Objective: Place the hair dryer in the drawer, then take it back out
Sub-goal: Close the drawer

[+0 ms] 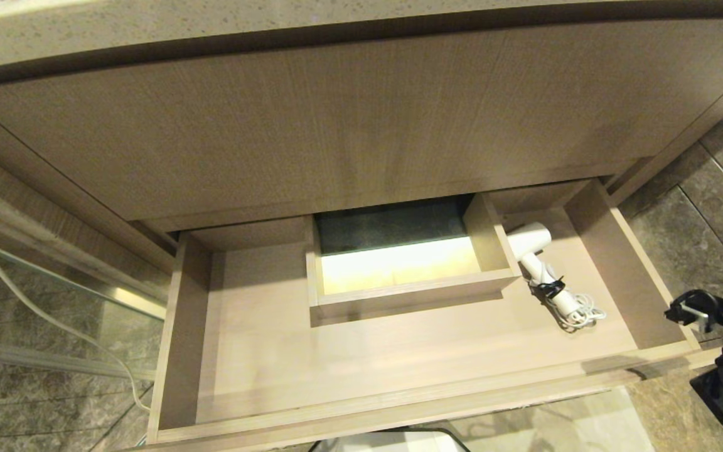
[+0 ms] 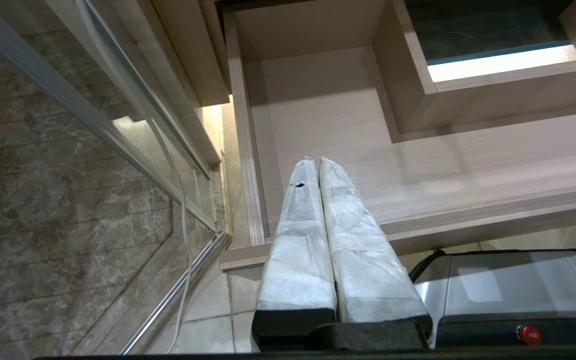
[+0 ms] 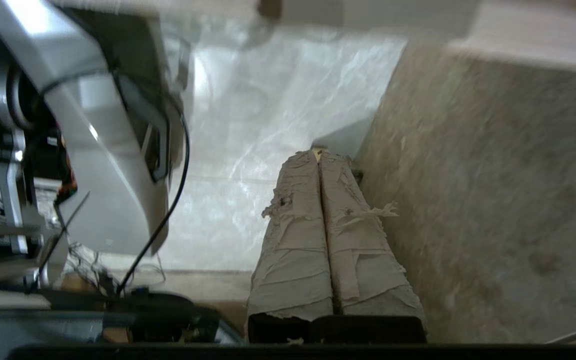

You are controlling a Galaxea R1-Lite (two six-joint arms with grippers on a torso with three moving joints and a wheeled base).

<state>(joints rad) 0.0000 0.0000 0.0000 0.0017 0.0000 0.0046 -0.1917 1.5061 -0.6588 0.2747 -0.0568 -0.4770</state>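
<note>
- The right end effector (image 3: 320, 155) sat nearest the lens, its taped fingers (image 3: 298, 220) pressed together on nothing, hanging over the floor beside the cabinet.
- The left end effector (image 2: 316, 161) hung parked near the drawer's front, its fingers also together.
- The hair dryer (image 1: 543, 267) lay inside the open drawer (image 1: 361, 402), right of the boxed cutout (image 1: 399, 295), cord bundled.
- Judged so: step 1 looked done; taking it out remained.

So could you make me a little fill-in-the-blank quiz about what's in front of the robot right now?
1. The hair dryer lies inside the open ____.
2. It lies just to the ____ of the boxed cutout, seen from the head.
3. The right gripper holds ____.
4. The left gripper's fingers are ____.

Answers: drawer; right; nothing; shut
</note>
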